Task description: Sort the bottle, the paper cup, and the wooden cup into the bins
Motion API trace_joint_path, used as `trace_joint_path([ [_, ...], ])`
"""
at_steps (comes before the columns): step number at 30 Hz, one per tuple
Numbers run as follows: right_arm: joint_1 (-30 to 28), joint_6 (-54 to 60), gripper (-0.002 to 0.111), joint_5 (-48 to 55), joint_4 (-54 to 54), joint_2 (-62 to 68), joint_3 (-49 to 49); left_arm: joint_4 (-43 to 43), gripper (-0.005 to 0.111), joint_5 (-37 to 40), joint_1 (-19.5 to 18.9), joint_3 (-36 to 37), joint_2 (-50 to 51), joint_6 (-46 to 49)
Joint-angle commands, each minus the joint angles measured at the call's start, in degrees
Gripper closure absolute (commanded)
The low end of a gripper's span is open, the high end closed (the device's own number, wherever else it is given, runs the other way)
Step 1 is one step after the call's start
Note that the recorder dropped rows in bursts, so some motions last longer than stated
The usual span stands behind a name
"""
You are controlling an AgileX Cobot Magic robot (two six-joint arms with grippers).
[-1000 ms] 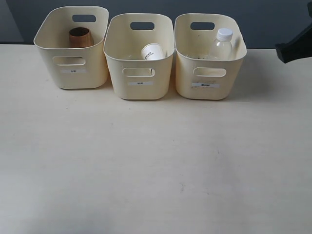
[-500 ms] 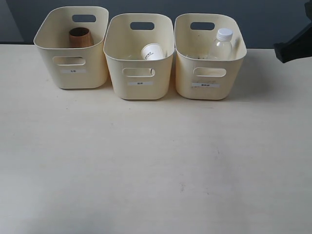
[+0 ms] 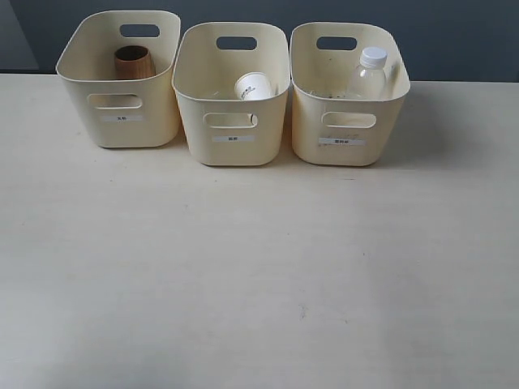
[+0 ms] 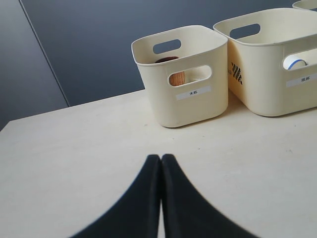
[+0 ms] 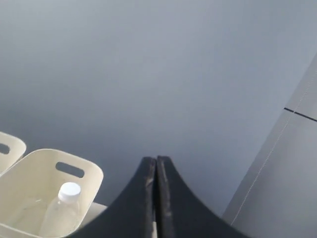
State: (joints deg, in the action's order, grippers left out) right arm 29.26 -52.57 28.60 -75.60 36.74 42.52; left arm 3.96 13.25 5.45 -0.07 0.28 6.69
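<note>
Pale table [image 3: 259,267] lies in front; both the left gripper [image 4: 161,159] and right gripper [image 5: 156,161] are pinched together, holding nothing. Beyond, three bins [image 3: 233,142] hold the wooden cup [image 3: 133,62], paper cup [image 3: 255,87] and bottle [image 3: 367,77], one each; sorting looks finished.

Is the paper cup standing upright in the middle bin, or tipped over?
Tipped. The paper cup lies on its side in the middle bin, its white outside facing the exterior camera.
</note>
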Motion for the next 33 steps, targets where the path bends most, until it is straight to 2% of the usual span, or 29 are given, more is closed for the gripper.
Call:
trace_joint_path([
  [1, -4.8, -0.2, 0.109, -0.7, -0.1, -2.7, -0.1, 0.0, 0.107, -0.3, 0.4, 0.1, -0.3, -0.1],
  [9, -15.3, -0.2, 0.109, -0.7, -0.1, -6.4, -0.1, 0.0, 0.107, -0.3, 0.4, 0.1, -0.3, -0.1],
  [12, -17.5, -0.2, 0.109, -0.5, -0.1, -6.8, -0.1, 0.0, 0.107, -0.3, 0.4, 0.1, -0.3, -0.1],
  [28, -17.7, -0.2, 0.109, -0.5, -0.1, -6.8, -0.1, 0.0, 0.107, -0.4, 0.4, 0.1, -0.3, -0.1],
  [30, -17.7, -0.2, 0.109, -0.5, 3.5, -6.8, -0.1, 0.0, 0.107, -0.4, 0.4, 0.1, -0.3, -0.1],
  [33, -17.7, -0.2, 0.109, 1.3, 19.8, -6.8, -0.1, 0.0, 0.107, -0.4, 0.4, 0.1, -0.3, -0.1],
])
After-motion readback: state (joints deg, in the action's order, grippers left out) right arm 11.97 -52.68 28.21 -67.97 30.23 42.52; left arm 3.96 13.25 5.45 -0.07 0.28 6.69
